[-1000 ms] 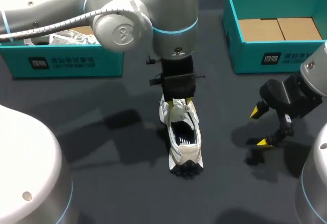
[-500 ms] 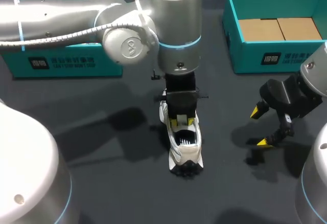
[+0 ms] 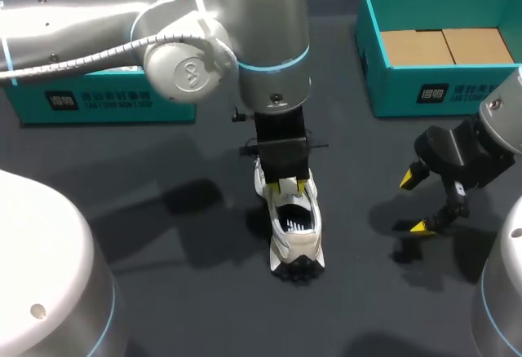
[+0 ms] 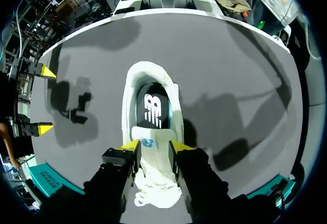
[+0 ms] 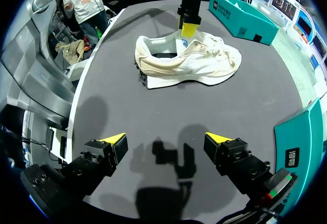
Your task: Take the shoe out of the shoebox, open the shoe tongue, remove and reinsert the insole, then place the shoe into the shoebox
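A white sneaker [image 3: 295, 231] stands on the dark table at the centre, heel toward me. My left gripper [image 3: 292, 183] comes straight down over its laces and is shut on the shoe tongue [image 4: 148, 143], one yellow tip on each side. On the near side of the fingers, the black insole [image 4: 152, 110] with a white logo lies inside the shoe's opening. My right gripper [image 3: 414, 203] hangs open to the right of the shoe, clear of it and holding nothing. From the right wrist view the sneaker [image 5: 189, 63] is side-on, well ahead of the right gripper [image 5: 165, 141].
A teal shoebox [image 3: 440, 88] with a bare cardboard floor stands at the back right. A second teal shoebox [image 3: 98, 100] stands at the back left, mostly hidden by my left arm. Bare dark table surrounds the shoe.
My left gripper has come down slightly along the shoe onto the tongue, and its arm has shifted a little. The shoe and my right arm have stayed put.
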### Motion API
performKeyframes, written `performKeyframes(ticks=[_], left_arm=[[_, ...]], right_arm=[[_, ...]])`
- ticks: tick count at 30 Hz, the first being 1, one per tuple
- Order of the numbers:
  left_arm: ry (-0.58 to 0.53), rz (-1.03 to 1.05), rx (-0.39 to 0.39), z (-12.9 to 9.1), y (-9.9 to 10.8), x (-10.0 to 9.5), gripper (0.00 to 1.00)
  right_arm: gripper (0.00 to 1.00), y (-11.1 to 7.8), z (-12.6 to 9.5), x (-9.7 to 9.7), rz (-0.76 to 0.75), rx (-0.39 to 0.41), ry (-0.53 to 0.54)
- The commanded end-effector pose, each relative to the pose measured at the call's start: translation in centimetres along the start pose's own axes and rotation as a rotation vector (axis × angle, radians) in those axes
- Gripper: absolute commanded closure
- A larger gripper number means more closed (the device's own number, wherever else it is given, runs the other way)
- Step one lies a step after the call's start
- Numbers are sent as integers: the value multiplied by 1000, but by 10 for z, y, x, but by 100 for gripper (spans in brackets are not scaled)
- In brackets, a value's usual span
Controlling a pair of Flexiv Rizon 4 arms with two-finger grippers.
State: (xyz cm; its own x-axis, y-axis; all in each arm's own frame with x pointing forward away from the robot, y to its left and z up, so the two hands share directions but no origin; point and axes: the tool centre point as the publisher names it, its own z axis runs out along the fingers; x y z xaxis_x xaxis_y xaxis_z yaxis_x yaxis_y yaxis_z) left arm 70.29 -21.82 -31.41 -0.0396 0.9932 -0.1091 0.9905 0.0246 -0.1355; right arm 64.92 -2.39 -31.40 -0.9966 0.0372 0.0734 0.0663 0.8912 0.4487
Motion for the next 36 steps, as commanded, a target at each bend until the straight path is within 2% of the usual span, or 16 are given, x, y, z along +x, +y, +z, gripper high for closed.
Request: performKeyframes(ticks=[1, 3, 5, 9, 15, 16, 17, 18, 19, 30, 34, 36], left_arm=[[26, 3, 10, 33, -2, -10, 65], [30, 5, 16, 35, -6, -7, 65], [19, 19, 18, 27, -9, -2, 65], [-29, 10, -6, -6, -12, 7, 64], [-37, -65, 4, -50, -22, 13, 56], [-28, -99, 12, -54, -25, 14, 23], [-25, -111, 32, -57, -28, 14, 0], [-10, -120, 30, -60, -32, 15, 0], [15, -121, -21, -63, -37, 16, 0], [15, -121, -21, -63, -37, 16, 0], [-24, -260, 113, -62, -56, 23, 0], [-25, -434, 150, -66, -66, 23, 0]], right_arm=[[0, 0, 0, 1, 0, 1, -2], [0, 0, 0, 1, 0, 1, -2], [0, 0, 0, 1, 0, 1, -2], [0, 0, 0, 1, 0, 1, -2], [0, 0, 0, 1, 0, 1, -2], [0, 0, 0, 1, 0, 1, -2], [0, 0, 0, 1, 0, 1, -2], [0, 0, 0, 1, 0, 1, -2], [0, 0, 0, 1, 0, 1, -2], [0, 0, 0, 1, 0, 1, -2], [0, 0, 0, 1, 0, 1, -2], [0, 0, 0, 1, 0, 1, -2]])
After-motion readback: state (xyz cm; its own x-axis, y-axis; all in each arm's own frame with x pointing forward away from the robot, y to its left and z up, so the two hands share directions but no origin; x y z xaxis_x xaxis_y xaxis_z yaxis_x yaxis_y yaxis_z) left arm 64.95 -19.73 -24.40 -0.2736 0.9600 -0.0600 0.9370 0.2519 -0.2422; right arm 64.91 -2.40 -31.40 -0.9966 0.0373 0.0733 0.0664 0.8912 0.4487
